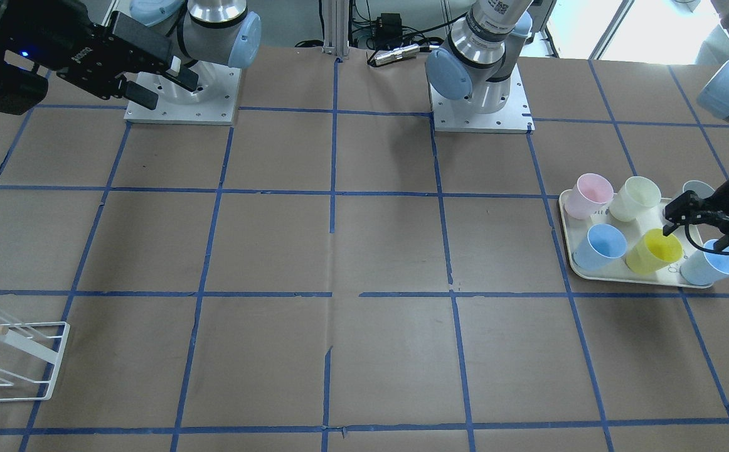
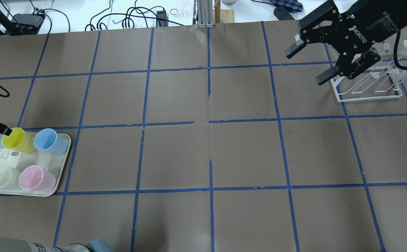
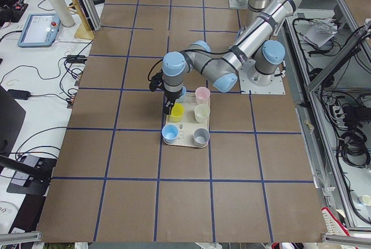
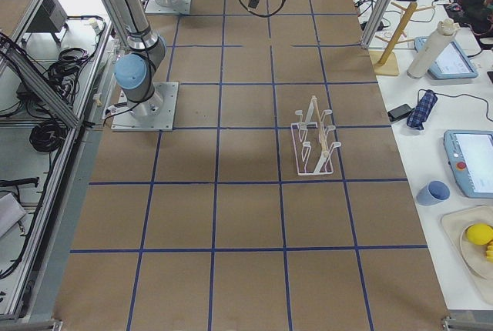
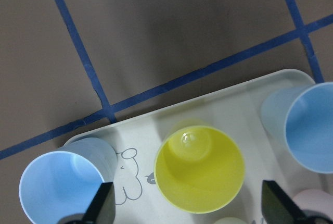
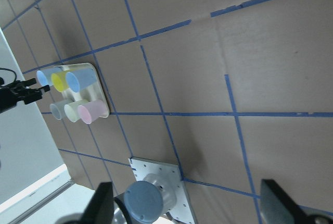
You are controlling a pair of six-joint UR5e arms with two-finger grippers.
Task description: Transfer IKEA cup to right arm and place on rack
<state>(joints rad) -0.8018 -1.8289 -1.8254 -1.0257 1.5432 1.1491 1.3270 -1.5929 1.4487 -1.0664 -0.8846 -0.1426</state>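
Note:
The bright yellow IKEA cup [image 1: 653,250] stands upright on the cream tray [image 1: 566,233], in the row farther from the robot, between two blue cups. It also shows in the left wrist view [image 5: 200,168] and the overhead view [image 2: 17,140]. My left gripper [image 1: 694,231] is open above the tray, its fingertips [image 5: 104,206] still well above the yellow cup's rim. My right gripper [image 2: 307,66] is open and empty, held in the air away from the white wire rack [image 2: 368,84], which stands at the table's far right.
On the tray with the rabbit drawing [image 5: 127,182] also stand a pink cup [image 1: 592,194], a cream-yellow cup [image 1: 635,198], two blue cups [image 1: 600,246] [image 1: 711,262] and a grey one [image 1: 697,188]. Blue tape lines grid the brown table.

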